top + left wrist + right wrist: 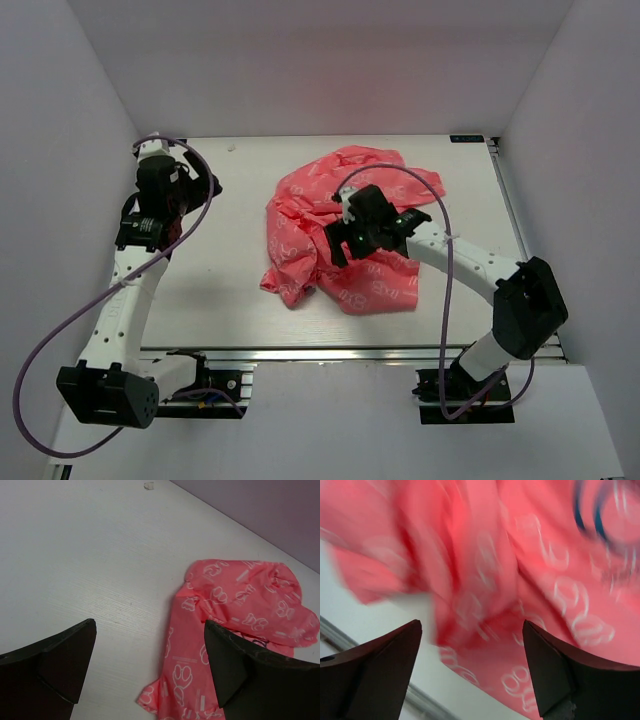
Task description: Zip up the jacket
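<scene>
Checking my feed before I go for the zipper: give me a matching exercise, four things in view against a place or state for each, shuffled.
Things:
1. jacket
2. left tool
3. right tool
4. white speck

Places or states:
A. open, over bare table, left of the jacket
B. crumpled in a heap, mid-table
C. lying near the far table edge
D. open, over the jacket

Pairs: 1-B; 2-A; 3-D; 4-C
</scene>
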You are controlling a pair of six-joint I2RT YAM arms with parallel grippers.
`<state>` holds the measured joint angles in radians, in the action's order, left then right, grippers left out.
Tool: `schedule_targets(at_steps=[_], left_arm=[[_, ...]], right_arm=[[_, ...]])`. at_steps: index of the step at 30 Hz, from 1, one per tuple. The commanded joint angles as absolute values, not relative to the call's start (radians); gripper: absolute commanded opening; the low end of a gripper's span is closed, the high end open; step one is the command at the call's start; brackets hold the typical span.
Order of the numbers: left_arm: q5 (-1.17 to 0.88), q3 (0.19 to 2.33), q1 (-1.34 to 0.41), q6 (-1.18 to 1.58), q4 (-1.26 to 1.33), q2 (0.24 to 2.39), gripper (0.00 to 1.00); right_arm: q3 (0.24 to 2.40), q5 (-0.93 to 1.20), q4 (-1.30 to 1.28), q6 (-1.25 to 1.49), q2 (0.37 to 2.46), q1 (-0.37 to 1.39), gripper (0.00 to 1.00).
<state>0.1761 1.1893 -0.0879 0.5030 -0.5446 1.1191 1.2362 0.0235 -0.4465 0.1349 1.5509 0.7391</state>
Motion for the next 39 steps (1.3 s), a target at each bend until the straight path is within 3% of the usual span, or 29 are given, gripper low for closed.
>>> schedule_targets(at_steps=[1, 8, 15, 19, 23, 29, 39], left_arm=[[0.141, 1.247, -0.084, 0.468, -0.580, 1.141, 0.98], [-0.300, 1.240, -0.092, 0.356, -0.566, 1.264, 0.98], [-0.347, 1.051, -0.150, 0.331, -0.661, 1.198, 0.98], [-0.451, 0.947, -0.265, 0.359, -0.649, 1.123, 0.98], [-0.404, 0.840, -0.492, 0.417, -0.628, 1.031, 0.98], [-0.307, 0.749, -0.563, 0.442, -0.591, 1.014, 0.98], [-0.028, 0.807, -0.630, 0.445, -0.408, 1.245, 0.96]], right_arm=[[1.197, 0.072, -0.394, 0.218, 1.392, 0.729, 0.89], [1.238, -0.037, -0.504, 0.168, 1.275, 0.715, 0.89], [1.189, 0.098, -0.673, 0.012, 1.296, 0.735, 0.89], [1.091, 0.046, -0.654, 0.023, 1.313, 0.825, 0.89], [0.973, 0.052, -0.548, 0.058, 1.321, 0.903, 0.89], [0.819, 0.006, -0.359, 0.122, 1.318, 0.910, 0.89], [0.641, -0.127, -0.163, 0.207, 1.330, 0.908, 0.89]])
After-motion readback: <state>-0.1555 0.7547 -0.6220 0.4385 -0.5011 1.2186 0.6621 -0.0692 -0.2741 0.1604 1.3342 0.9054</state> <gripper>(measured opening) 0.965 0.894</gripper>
